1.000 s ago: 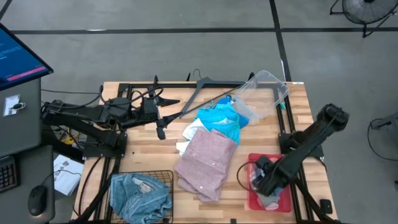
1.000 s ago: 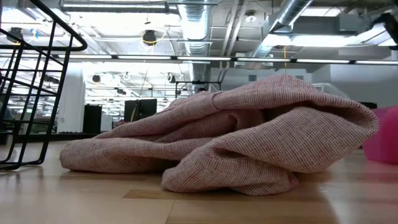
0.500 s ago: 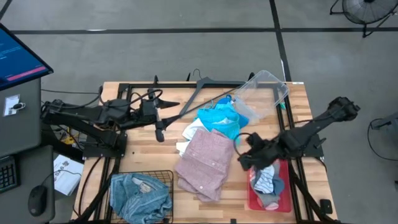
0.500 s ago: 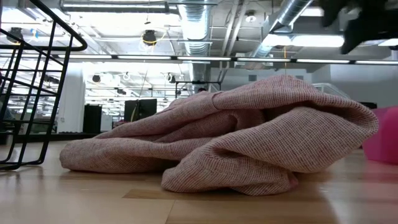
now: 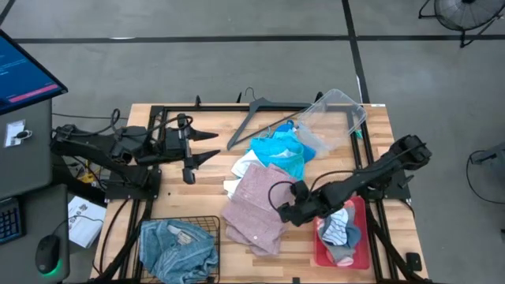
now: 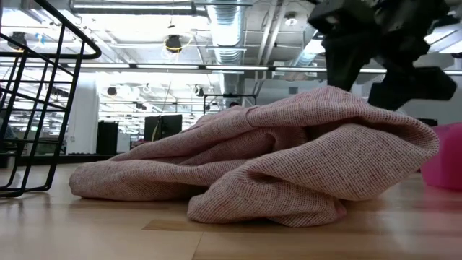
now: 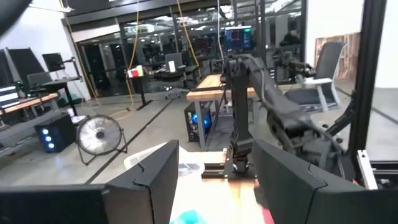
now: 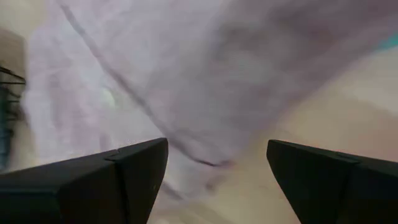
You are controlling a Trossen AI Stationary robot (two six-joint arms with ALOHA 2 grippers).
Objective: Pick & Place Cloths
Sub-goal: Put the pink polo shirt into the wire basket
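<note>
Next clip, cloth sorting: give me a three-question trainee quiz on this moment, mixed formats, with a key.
1. True or false: the right pincer hangs open over the pink cloth.
2. Where does the blue denim cloth lie? A) in the red tray B) in the wire basket C) on the grey hanger
3. Fill in: the striped sock lies in the ___ tray.

Key: 1 true. 2 B. 3 red. The left pincer waits open at the table's far left, near the hanger.
</note>
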